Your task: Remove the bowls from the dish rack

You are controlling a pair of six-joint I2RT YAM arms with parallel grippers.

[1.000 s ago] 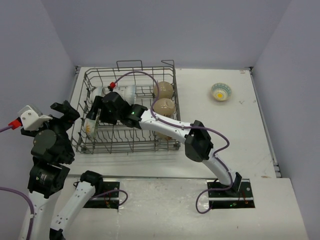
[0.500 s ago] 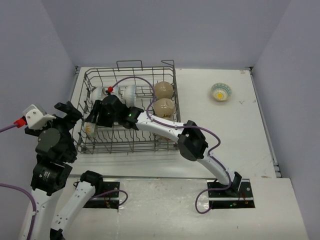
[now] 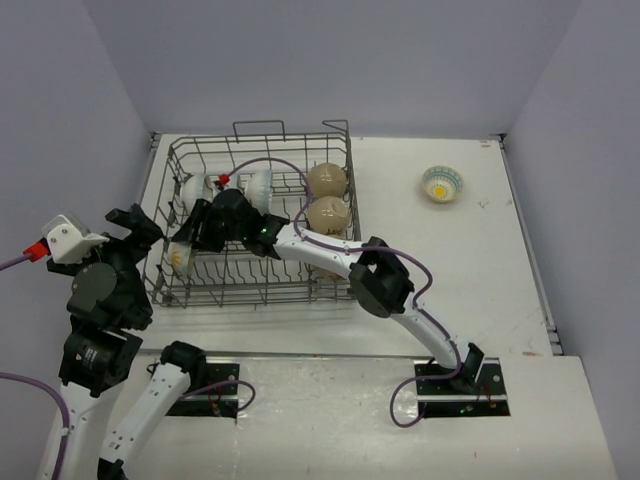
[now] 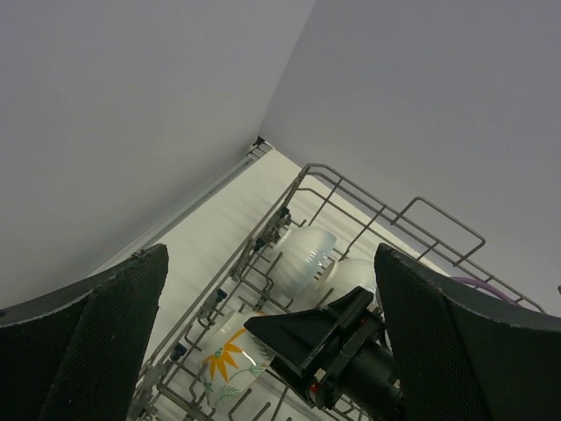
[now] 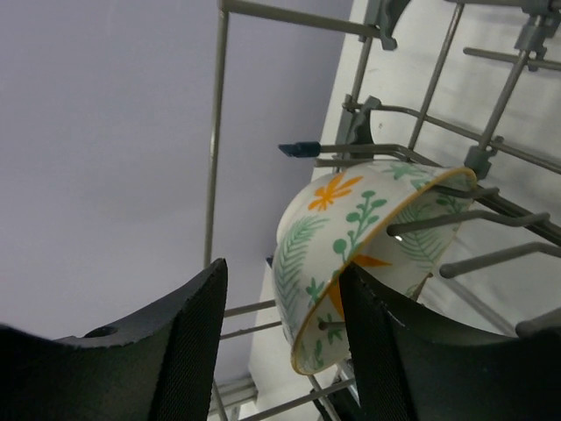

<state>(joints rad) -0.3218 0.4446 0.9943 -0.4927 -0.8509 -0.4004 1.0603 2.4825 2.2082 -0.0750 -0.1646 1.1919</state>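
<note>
Right gripper (image 5: 282, 272) half open, fingers either side of floral bowl (image 5: 351, 219) rim, gap showing, no grip. Bowl tilted on tines at dish rack (image 3: 280, 137) left edge. Left gripper (image 4: 267, 289) wide open, empty.

Your left arm (image 3: 100, 300) stands folded upright with its wrist raised, and your left gripper (image 3: 137, 224) holds its jaws spread wide, fingers (image 4: 88, 342) far apart. Your right arm (image 3: 385, 285) stretches low to the left, elbow bent; your right gripper (image 3: 190, 238) lies ahead of and between the left fingers, its own fingers (image 5: 188, 351) parted less widely
</note>
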